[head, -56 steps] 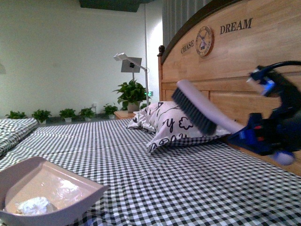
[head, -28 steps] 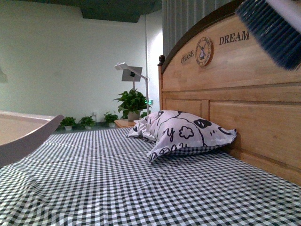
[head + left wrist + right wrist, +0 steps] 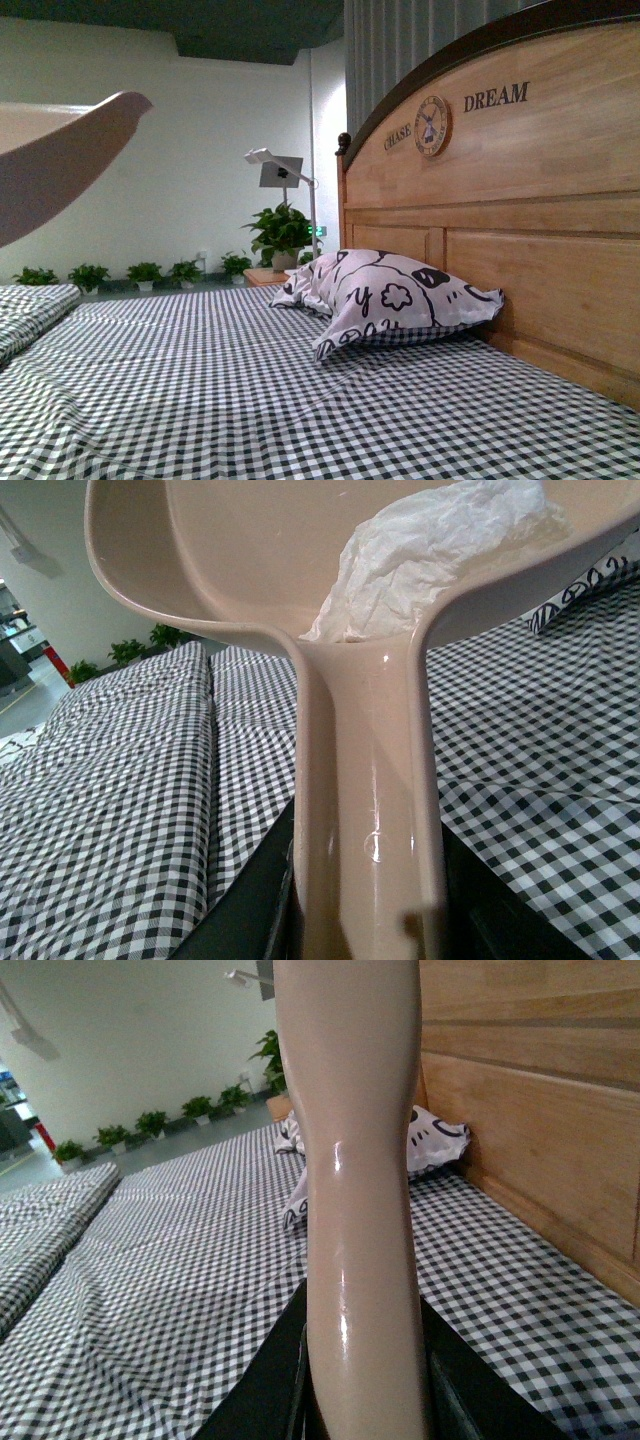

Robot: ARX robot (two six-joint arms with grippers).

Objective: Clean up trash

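Dustpan (image 3: 300, 570): now raised high above the gingham bed (image 3: 300, 400), up from resting low on the sheet a second ago; only its lip shows in the front view
Trash (image 3: 420, 560): white crumpled wad lying inside the dustpan, against its back wall near the handle
Brush handle (image 3: 360, 1210): lifted well clear of the bed; bristles gone from the front view
Left gripper: clamped around the dustpan handle
Right gripper: closed around the brush handle
Pillow (image 3: 390, 295): untouched, against the headboard (image 3: 520, 200)
Meaning: sweeping looks finished; the trash probably goes to disposal next
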